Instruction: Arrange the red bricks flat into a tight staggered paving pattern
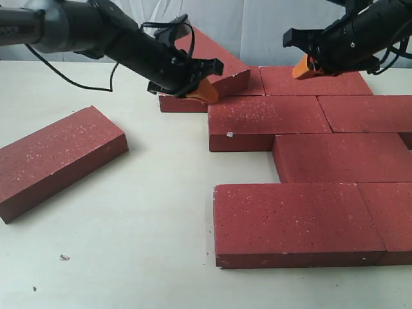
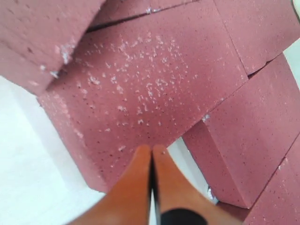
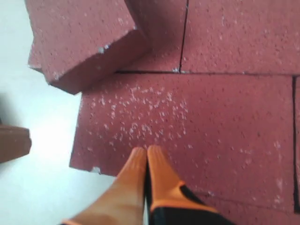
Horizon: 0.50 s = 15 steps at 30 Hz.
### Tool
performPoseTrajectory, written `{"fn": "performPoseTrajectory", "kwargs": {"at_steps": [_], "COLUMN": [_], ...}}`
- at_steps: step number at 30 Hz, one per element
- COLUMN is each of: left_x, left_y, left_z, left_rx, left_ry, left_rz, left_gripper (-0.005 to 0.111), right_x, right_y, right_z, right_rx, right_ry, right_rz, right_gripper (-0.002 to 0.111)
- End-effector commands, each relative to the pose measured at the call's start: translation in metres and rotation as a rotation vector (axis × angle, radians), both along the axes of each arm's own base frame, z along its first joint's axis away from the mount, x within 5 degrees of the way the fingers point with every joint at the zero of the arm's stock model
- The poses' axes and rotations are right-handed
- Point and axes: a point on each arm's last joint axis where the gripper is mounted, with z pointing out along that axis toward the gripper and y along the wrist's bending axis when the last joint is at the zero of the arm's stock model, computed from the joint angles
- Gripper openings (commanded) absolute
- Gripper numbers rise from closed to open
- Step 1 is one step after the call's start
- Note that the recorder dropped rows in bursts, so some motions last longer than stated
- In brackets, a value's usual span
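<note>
My left gripper [image 1: 206, 92], closed and empty, hangs beside a tilted brick [image 1: 217, 59]; my right gripper [image 1: 305, 68], closed too, hangs over the laid red bricks [image 1: 270, 117].

The paved bricks [image 1: 309, 161] lie flat on the right side of the table [image 1: 129, 244], touching in staggered rows from near to far. A tilted brick [image 1: 219, 61] rests on the group's far-left corner. A loose brick [image 1: 58, 158] lies well apart at the left.

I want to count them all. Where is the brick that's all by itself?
In the exterior view the lone brick lies flat on the left of the table, apart from the paved bricks, with the far-left brick under the tilted one its nearest neighbour to the right.
</note>
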Motion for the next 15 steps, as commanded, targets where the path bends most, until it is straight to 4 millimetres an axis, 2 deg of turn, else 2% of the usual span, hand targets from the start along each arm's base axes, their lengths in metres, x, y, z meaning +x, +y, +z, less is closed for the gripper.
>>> {"fn": "performPoseTrajectory", "kwargs": {"at_steps": [1, 3, 7, 15], "left_x": [0.008, 0.014, 0.025, 0.042], "left_y": [0.03, 0.044, 0.062, 0.065], "left_z": [0.03, 0.035, 0.031, 0.014], "left_rx": [0.002, -0.005, 0.008, 0.048], "left_ry": [-0.073, -0.071, -0.072, -0.144], "left_rz": [0.057, 0.113, 0.199, 0.334], "left_gripper": [0.0, 0.0, 0.0, 0.0], "right_x": [0.026, 0.037, 0.059, 0.107], "right_y": [0.005, 0.007, 0.011, 0.025], "right_z": [0.009, 0.008, 0.002, -0.024], "right_rx": [0.043, 0.055, 0.06, 0.078], "right_ry": [-0.047, -0.06, -0.084, -0.153], "right_rz": [-0.003, -0.006, -0.008, -0.034], "right_gripper": [-0.001, -0.001, -0.001, -0.001]}}
